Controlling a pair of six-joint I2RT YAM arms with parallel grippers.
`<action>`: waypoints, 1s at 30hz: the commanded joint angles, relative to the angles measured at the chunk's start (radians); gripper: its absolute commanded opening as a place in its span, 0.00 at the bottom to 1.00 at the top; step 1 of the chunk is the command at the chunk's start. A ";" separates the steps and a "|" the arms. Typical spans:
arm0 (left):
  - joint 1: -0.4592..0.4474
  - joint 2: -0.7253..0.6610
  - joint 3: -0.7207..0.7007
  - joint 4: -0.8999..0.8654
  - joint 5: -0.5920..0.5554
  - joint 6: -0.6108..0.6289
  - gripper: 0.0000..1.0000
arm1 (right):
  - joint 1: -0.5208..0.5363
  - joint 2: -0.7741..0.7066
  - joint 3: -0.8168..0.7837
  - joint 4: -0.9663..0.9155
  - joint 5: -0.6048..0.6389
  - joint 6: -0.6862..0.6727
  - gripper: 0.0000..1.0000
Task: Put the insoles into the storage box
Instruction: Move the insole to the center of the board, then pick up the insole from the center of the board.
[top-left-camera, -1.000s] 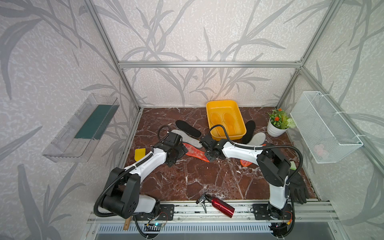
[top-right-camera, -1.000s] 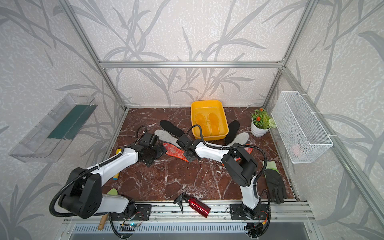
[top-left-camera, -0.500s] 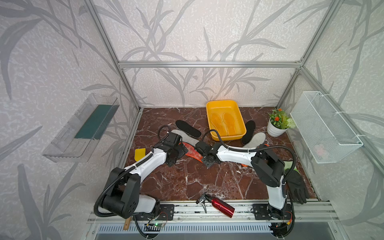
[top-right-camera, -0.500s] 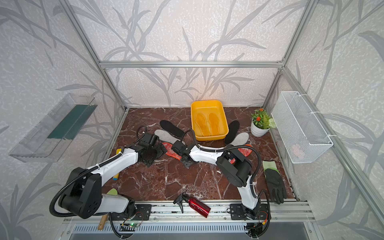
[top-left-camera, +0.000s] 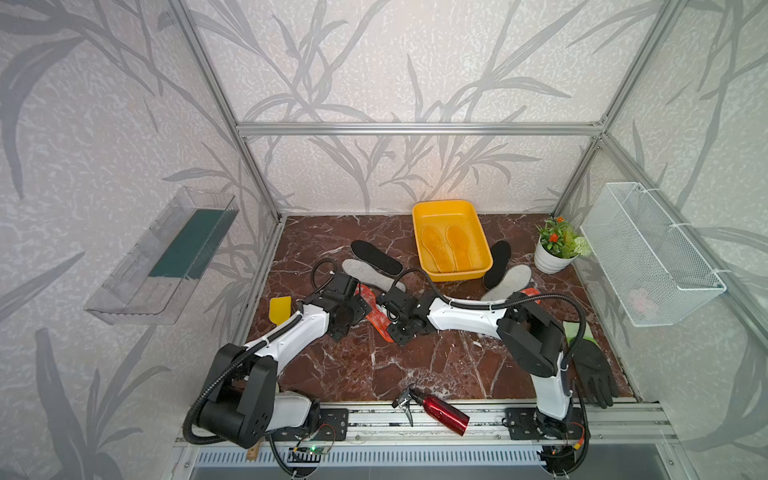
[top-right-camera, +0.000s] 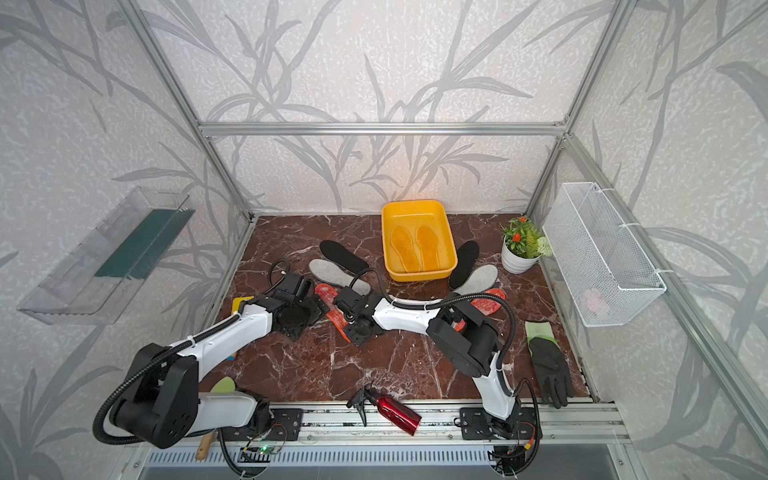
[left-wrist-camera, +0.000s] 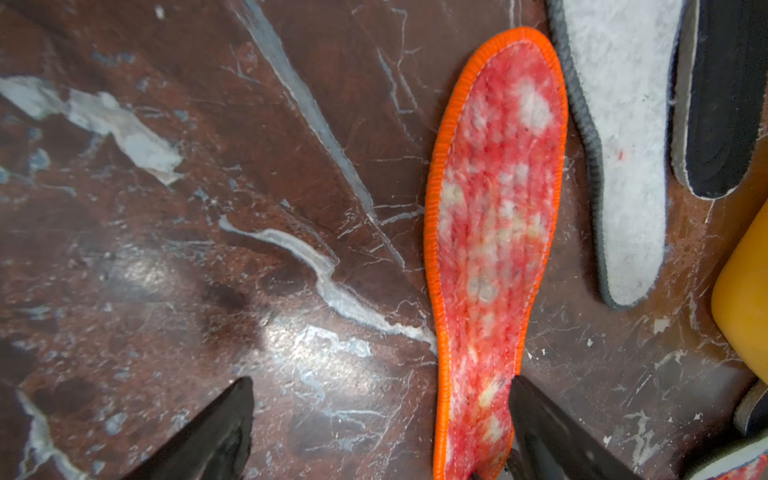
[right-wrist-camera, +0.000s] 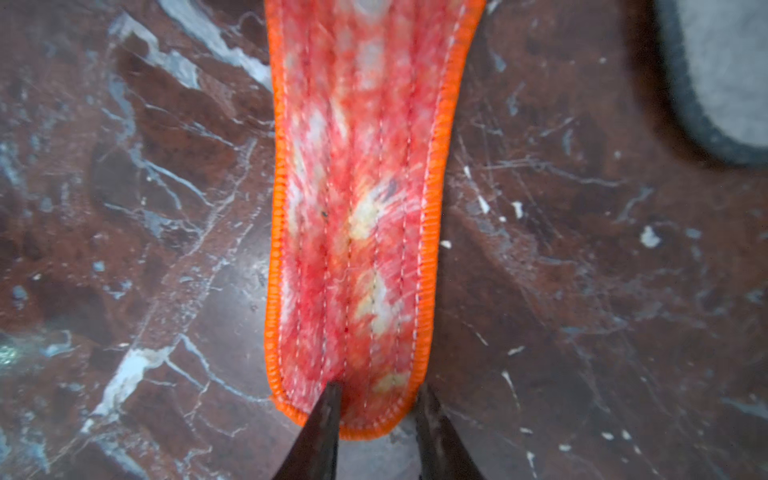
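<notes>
The right hand has slid toward half past seven, pinching the heel of the red-orange insole, which lies eleven-to-five beside the spread left hand, storage box toward one o'clock.

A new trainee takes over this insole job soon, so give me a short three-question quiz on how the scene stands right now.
1. True or false: the yellow box is empty.
2. How many insoles lie on the table outside it?
3. Pick one: the left gripper has its jaws A wide open, B fully shut, C clamped on the box.
Key:
1. False. Two yellow insoles lie in it.
2. Six: black insoles, grey insoles and red insoles, two of each.
3. A.
</notes>
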 joint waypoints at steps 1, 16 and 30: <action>0.003 0.000 -0.006 -0.007 0.000 -0.019 0.90 | -0.002 -0.049 -0.026 0.013 -0.056 0.008 0.31; -0.111 0.174 0.092 0.002 0.009 -0.061 0.79 | -0.083 -0.283 -0.125 0.018 -0.077 0.010 0.31; -0.162 0.266 0.141 -0.037 -0.023 -0.090 0.59 | -0.160 -0.354 -0.214 0.059 -0.127 0.021 0.31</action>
